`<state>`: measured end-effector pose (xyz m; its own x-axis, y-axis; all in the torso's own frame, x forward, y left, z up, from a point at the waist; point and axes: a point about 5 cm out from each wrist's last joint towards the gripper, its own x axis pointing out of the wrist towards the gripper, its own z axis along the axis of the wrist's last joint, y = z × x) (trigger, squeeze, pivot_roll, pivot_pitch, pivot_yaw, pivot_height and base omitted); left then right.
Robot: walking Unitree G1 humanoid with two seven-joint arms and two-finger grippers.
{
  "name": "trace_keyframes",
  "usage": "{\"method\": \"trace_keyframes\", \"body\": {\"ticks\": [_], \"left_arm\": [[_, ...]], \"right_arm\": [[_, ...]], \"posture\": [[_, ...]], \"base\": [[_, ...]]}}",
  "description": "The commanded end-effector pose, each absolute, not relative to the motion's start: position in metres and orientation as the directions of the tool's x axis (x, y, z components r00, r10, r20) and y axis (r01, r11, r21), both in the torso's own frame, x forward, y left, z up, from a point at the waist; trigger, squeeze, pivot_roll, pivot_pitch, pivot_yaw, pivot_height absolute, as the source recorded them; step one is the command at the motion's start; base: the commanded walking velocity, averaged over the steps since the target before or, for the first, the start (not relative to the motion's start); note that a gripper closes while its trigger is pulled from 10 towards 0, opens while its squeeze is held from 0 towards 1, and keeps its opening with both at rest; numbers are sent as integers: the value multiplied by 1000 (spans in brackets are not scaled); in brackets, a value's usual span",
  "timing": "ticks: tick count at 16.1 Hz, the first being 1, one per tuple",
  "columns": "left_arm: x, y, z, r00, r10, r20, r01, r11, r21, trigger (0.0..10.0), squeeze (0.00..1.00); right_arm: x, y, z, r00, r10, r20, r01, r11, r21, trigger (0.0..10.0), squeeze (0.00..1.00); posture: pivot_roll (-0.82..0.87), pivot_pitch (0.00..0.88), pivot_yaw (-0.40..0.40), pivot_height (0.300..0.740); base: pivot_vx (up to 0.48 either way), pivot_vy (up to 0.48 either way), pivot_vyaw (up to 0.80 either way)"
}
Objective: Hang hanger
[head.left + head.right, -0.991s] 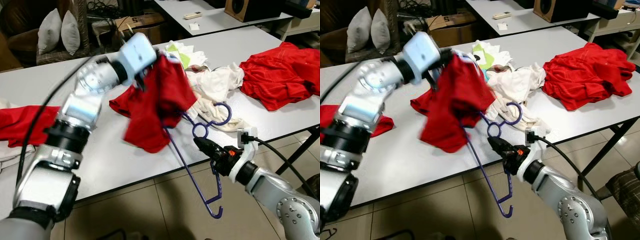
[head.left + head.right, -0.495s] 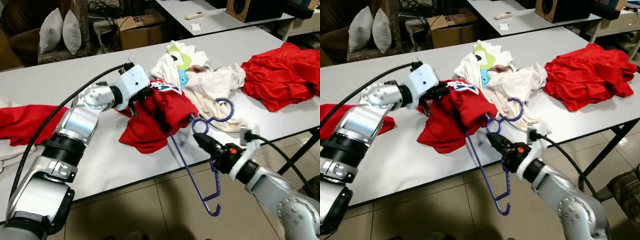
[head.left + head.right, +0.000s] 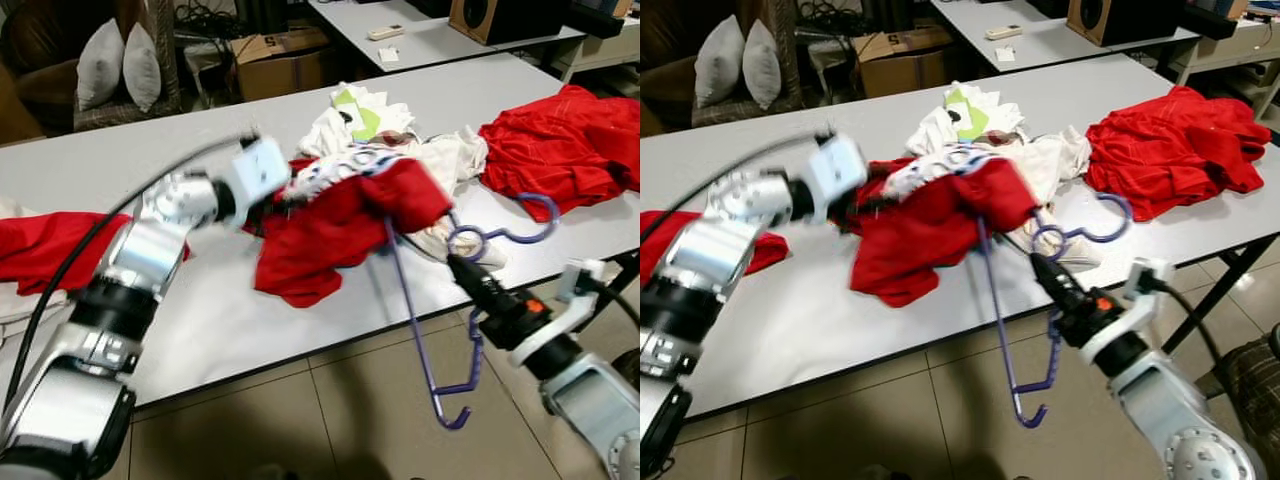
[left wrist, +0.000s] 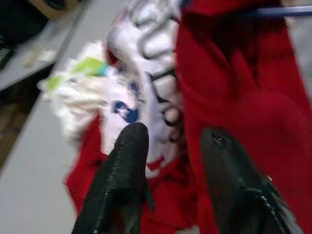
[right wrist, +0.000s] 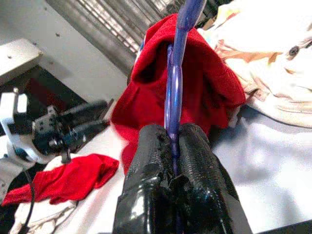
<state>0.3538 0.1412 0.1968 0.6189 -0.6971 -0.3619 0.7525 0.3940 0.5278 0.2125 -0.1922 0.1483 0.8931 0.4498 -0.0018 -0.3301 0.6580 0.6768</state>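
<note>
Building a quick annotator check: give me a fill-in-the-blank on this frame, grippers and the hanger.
1. The right gripper is shut on the thin ____ plastic hanger.
2. The garment draped over that hanger is a ____ T-shirt with white print.
3. The left gripper has its fingers ____, close to the shirt.
4. The shirt's lower part rests on the grey ____.

Missing words: purple; red; open; table

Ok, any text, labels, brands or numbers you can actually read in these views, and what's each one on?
White print with dark lettering on the red shirt: letters present, too blurred to read.
Cardboard box behind the table: no mark legible now.
Purple hanger in the right hand: no text visible.
Nothing else readable.
</note>
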Motion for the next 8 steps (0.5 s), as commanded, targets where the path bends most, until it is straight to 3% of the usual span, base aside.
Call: {"method": "trace_keyframes", "body": {"ticks": [1, 2, 3, 6, 8], "left_arm": [[350, 132, 198, 590, -726, -354, 765, 362, 533, 10000, 1000], [346, 122, 199, 553, -768, -324, 794, 368, 484, 10000, 749], [344, 116, 201, 540, -790, -292, 806, 385, 450, 10000, 0], [344, 112, 206, 567, -793, -223, 802, 469, 371, 10000, 0], [347, 112, 202, 613, -756, -230, 768, 501, 399, 10000, 0]], "right_arm": [[214, -188, 153, 883, 469, 16, -355, 646, 675, 10000, 0], [215, -184, 153, 875, 485, 6, -363, 648, 670, 10000, 0], [215, -183, 153, 871, 491, 2, -367, 647, 668, 10000, 0], [215, -182, 154, 868, 497, -4, -364, 642, 675, 10000, 0], [215, -182, 154, 865, 503, -5, -368, 640, 675, 10000, 0]], "posture": [[-134, 0, 92, 740], [-138, 0, 93, 740], [-139, 0, 93, 740], [-135, 0, 86, 740], [-133, 0, 85, 740]], "base": [[0, 0, 0], [0, 0, 0], [0, 0, 0], [0, 0, 0], [0, 0, 0]]}}
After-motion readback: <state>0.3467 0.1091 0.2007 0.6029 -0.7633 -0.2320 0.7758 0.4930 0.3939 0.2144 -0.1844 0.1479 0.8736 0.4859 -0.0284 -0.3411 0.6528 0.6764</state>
